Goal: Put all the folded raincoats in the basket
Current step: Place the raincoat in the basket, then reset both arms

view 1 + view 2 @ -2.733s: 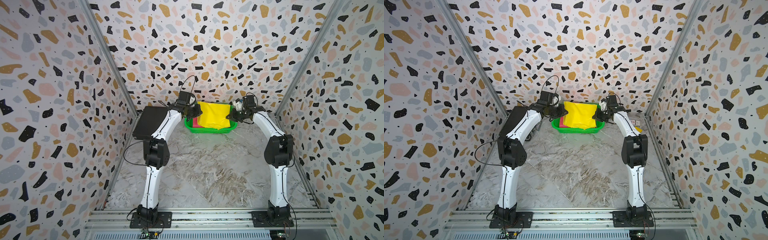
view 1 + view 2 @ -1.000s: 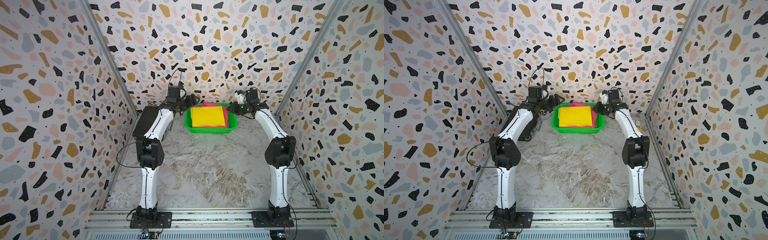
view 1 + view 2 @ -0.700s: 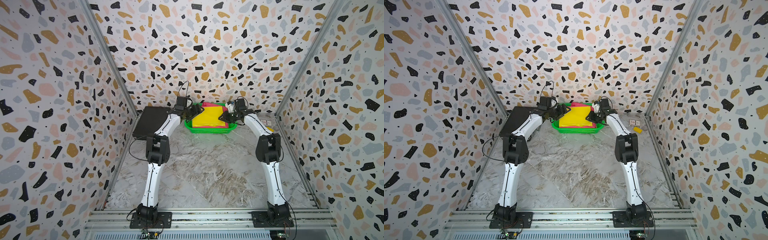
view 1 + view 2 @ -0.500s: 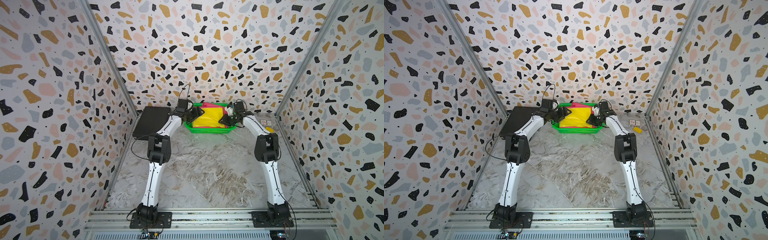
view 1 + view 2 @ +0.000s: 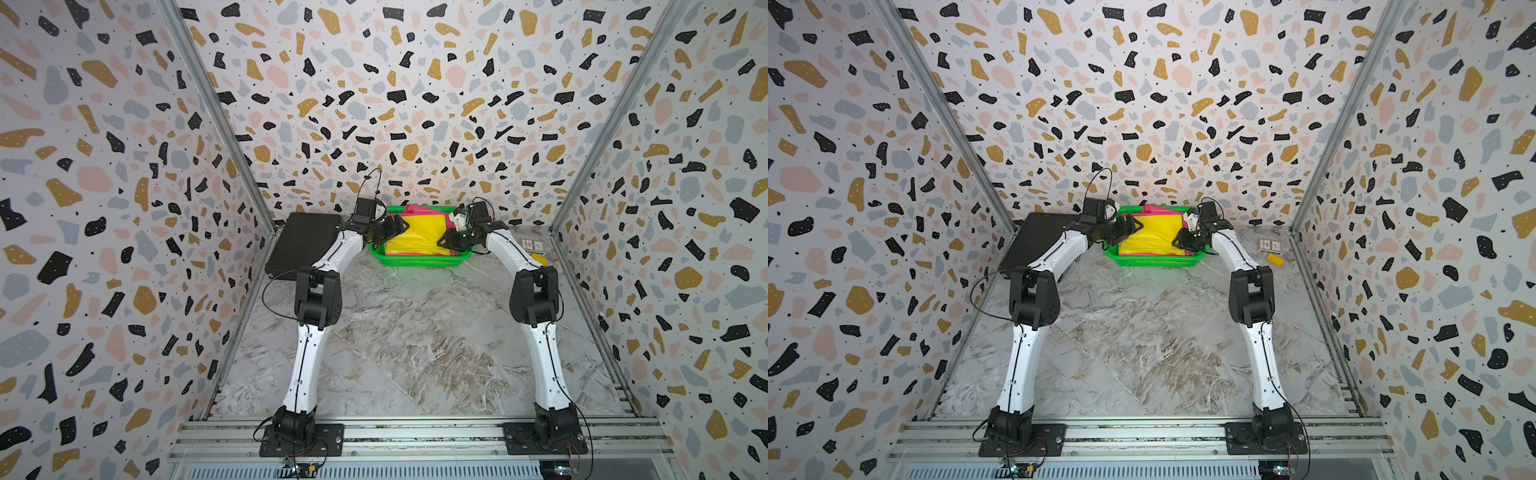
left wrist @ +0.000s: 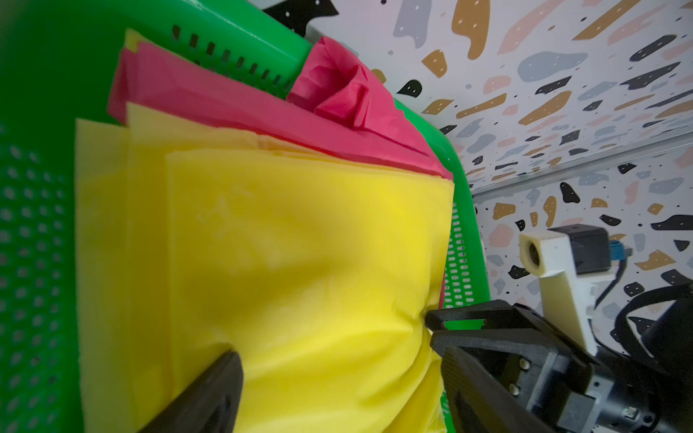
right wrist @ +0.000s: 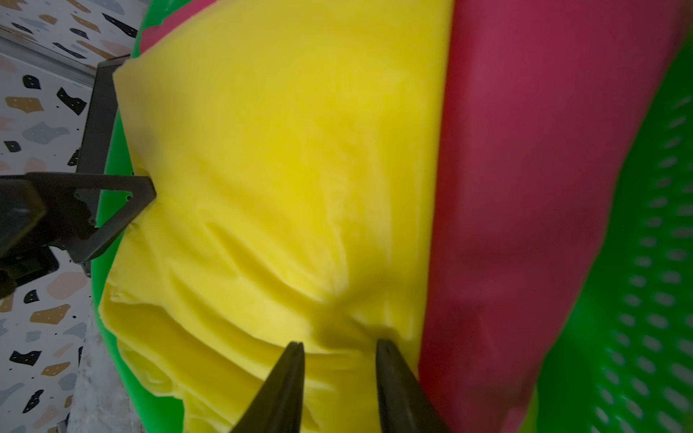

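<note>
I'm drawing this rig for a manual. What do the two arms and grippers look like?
Both the left arm and the right arm have white tubular links between bulky black joint housings, on black base plates. Thin black cables loop beside them. The left gripper and right gripper are matte black with tapering, pointed fingers. A cream-white camera mount sits on the right wrist.

Both arms are extended forward, wrists turned inward (facing each other); left gripper (image 5: pixel 397 232) spread wide, right gripper (image 5: pixel 444 242) slightly parted.
</note>
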